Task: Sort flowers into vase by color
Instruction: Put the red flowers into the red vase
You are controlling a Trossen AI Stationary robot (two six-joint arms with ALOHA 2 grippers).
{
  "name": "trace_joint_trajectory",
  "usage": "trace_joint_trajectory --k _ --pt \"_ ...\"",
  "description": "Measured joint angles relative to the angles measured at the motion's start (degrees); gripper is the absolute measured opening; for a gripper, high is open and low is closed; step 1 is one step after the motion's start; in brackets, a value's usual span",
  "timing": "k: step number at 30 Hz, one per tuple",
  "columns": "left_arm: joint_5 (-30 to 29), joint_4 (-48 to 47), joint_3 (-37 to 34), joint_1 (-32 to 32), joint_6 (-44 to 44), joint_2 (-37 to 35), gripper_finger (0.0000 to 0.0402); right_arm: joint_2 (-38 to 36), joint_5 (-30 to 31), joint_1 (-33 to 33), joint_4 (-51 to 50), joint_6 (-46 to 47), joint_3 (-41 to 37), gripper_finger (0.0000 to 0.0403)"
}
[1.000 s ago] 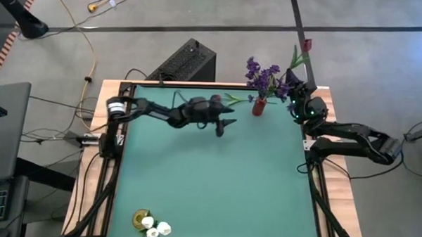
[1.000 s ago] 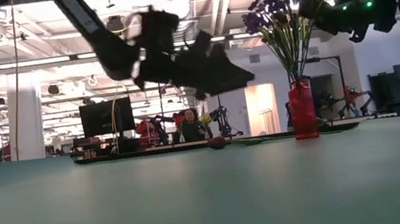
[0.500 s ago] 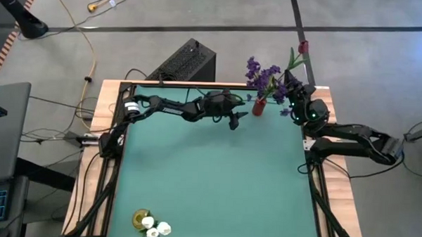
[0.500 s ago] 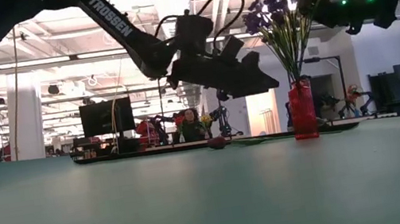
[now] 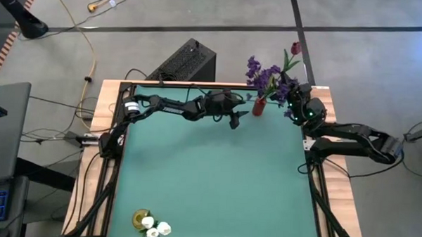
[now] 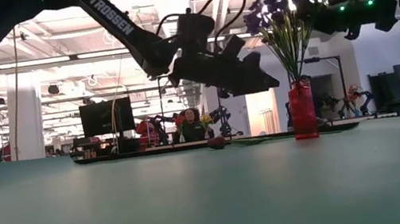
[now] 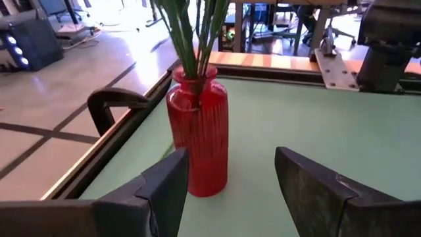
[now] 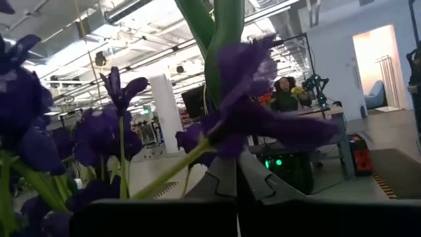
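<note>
A red vase (image 5: 258, 106) with purple sprigs (image 5: 263, 74) stands near the table's far edge, right of centre. My left gripper (image 5: 237, 119) hovers open just left of it, fingers level and pointing at the red vase (image 7: 200, 138). My right gripper (image 5: 292, 93) is raised right of the vase, shut on a dark red tulip (image 5: 295, 47) whose head reaches past the far edge. Another dark red bud (image 6: 217, 142) lies on the table near the red vase (image 6: 302, 110). White flowers (image 5: 154, 228) sit in a yellowish vase at the near left corner. My right gripper pinches the tulip's green stem (image 8: 223, 29) between its two shut fingers, at the lower part of the stem. The stem rises out of the fingers, tilted toward the far edge. The tulip is lifted clear of the table, beside the purple sprigs (image 8: 125, 85).
A black box (image 5: 185, 61) stands on the floor beyond the far edge. The table's wooden frame (image 7: 118, 145) runs close behind the red vase. Bare green mat (image 5: 216, 175) fills the table's middle and near right.
My left gripper has moved toward the table's right and far edge, up to the red vase, staying open. My right gripper has kept its place but turned a little. The held tulip's head has swung leftward, toward the purple sprigs.
</note>
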Motion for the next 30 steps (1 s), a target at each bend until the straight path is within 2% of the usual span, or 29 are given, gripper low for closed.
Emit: trace_joint_trajectory --k 8,20,30 --pt "0.06 -0.41 -0.02 0.31 -0.07 0.00 0.0215 -0.09 -1.50 -0.01 4.01 -1.09 0.00 0.0014" --pt "0.15 -0.82 -0.04 0.28 -0.02 0.00 0.0215 -1.82 -1.46 -0.07 1.95 -5.39 0.00 0.0014" --pt "0.20 -0.73 -0.09 0.28 -0.02 0.00 0.0215 -8.43 -2.77 -0.02 -6.22 -2.58 0.02 0.0014"
